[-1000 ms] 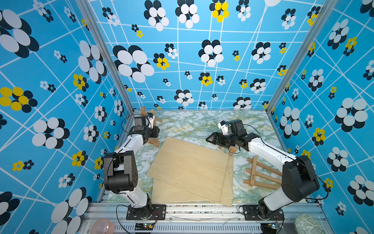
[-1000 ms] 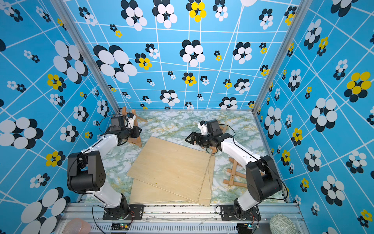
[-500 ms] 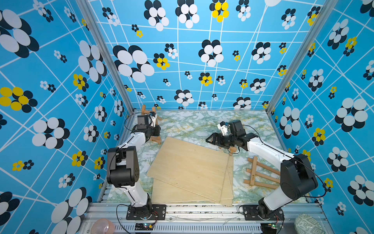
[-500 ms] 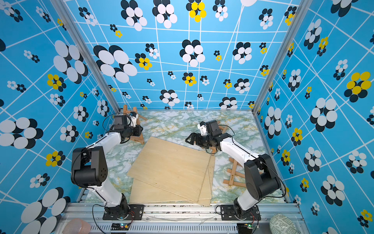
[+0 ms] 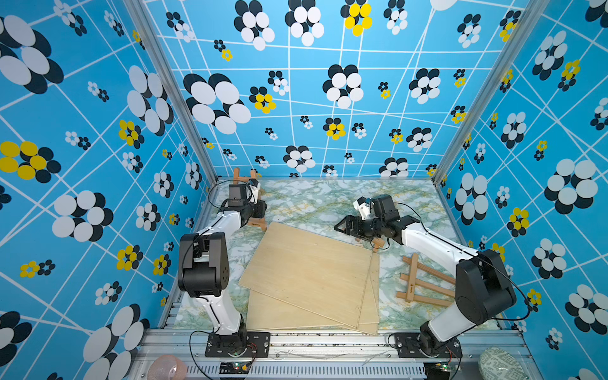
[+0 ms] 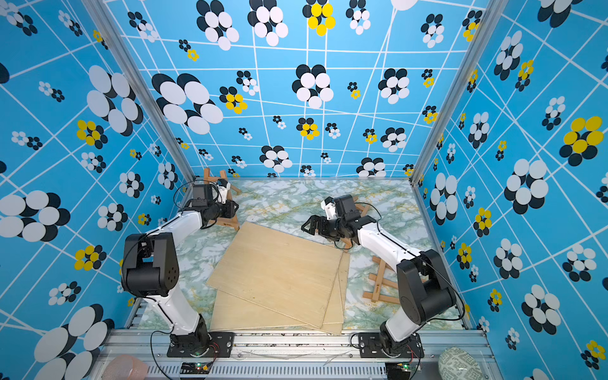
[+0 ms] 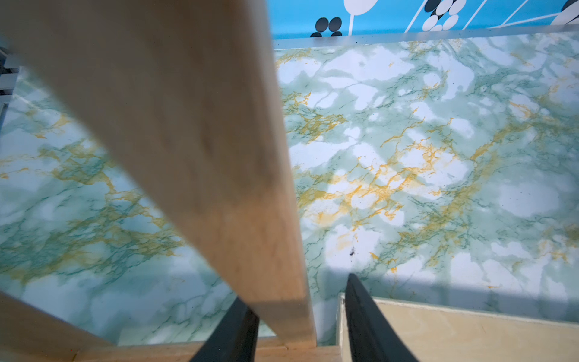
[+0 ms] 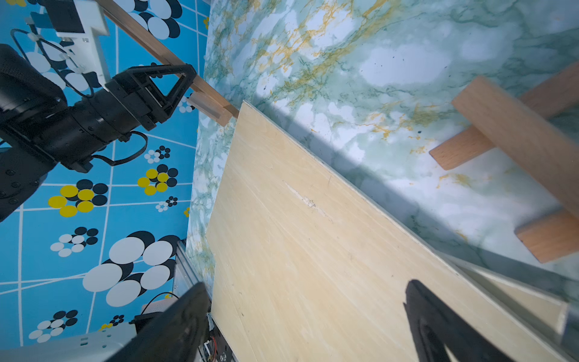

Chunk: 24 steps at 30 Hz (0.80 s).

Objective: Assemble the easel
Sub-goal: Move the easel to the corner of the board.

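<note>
A small wooden easel (image 5: 242, 177) stands at the back left corner, and its foot bar (image 5: 258, 225) rests on the table by the corner of the plywood. My left gripper (image 5: 258, 210) straddles one leg of it (image 7: 203, 141). The jaws are open, with a clear gap between the wood and one finger (image 7: 360, 313). My right gripper (image 5: 339, 227) hovers wide open over the top plywood board (image 8: 313, 250) and holds nothing. A second easel (image 5: 424, 283) lies flat at the right. A third (image 5: 378, 244) sits partly hidden under the right arm.
Stacked plywood boards (image 5: 306, 273) cover the middle and front of the marbled table (image 5: 312, 200). Blue flowered walls close in the back and both sides. The left easel (image 6: 214, 174) stands close to the back left wall corner.
The left gripper and the easel have shifted toward the back left corner, and its jaws have closed slightly around the leg. The right arm has barely moved.
</note>
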Motion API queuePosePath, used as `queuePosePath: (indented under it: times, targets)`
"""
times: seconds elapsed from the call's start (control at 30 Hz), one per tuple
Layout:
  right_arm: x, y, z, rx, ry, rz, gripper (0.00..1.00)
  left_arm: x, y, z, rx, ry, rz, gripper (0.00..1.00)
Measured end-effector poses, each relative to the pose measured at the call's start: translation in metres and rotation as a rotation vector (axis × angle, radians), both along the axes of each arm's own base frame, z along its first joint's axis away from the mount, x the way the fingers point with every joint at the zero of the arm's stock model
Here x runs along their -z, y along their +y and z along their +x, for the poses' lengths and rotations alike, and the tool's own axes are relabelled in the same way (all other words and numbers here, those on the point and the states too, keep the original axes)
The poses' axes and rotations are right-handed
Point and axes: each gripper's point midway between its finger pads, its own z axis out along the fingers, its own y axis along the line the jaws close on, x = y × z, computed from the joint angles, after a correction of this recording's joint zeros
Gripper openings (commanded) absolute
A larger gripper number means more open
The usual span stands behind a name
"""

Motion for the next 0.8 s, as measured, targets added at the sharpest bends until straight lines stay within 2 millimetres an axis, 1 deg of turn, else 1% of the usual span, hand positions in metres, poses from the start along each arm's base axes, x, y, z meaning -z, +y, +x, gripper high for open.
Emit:
queuePosePath:
  times: [0.13,0.23,0.27,0.33,0.43,0.53,0.6,0.7,0.77,0.8]
  targets:
    - [-0.001,0.0,0.001,0.001,-0.003,0.0,1.0,-0.006,-0.003,-0.003,-0.003,-0.004,-0.013,0.69]
    - [-0.001,-0.001,0.001,0.005,-0.004,-0.005,0.99,-0.018,-0.004,-0.007,-0.002,-0.016,-0.026,0.76]
    - [-0.001,-0.001,0.001,0.006,-0.004,-0.007,0.99,-0.025,-0.005,-0.01,-0.002,-0.021,-0.034,0.78]
    - [-0.003,-0.004,0.0,0.016,-0.009,-0.02,0.99,-0.04,-0.007,-0.015,-0.005,-0.037,-0.053,0.79]
    - [-0.014,-0.012,-0.005,0.033,-0.028,-0.041,0.99,-0.07,-0.011,-0.027,-0.005,-0.071,-0.09,0.79]
    - [-0.027,-0.022,-0.015,0.046,-0.055,-0.067,0.99,-0.098,-0.017,-0.046,-0.005,-0.081,-0.143,0.78]
    - [-0.03,-0.03,-0.024,0.056,-0.056,-0.09,0.99,-0.107,-0.022,-0.061,-0.002,-0.06,-0.18,0.78]
    - [-0.029,-0.042,-0.041,0.07,-0.041,-0.122,0.99,-0.103,-0.031,-0.085,0.001,0.008,-0.223,0.78]
    - [-0.025,-0.05,-0.055,0.076,-0.02,-0.14,0.99,-0.087,-0.04,-0.11,0.004,0.095,-0.245,0.79]
    - [-0.021,-0.054,-0.063,0.078,-0.003,-0.148,1.0,-0.079,-0.044,-0.122,0.005,0.134,-0.252,0.81]
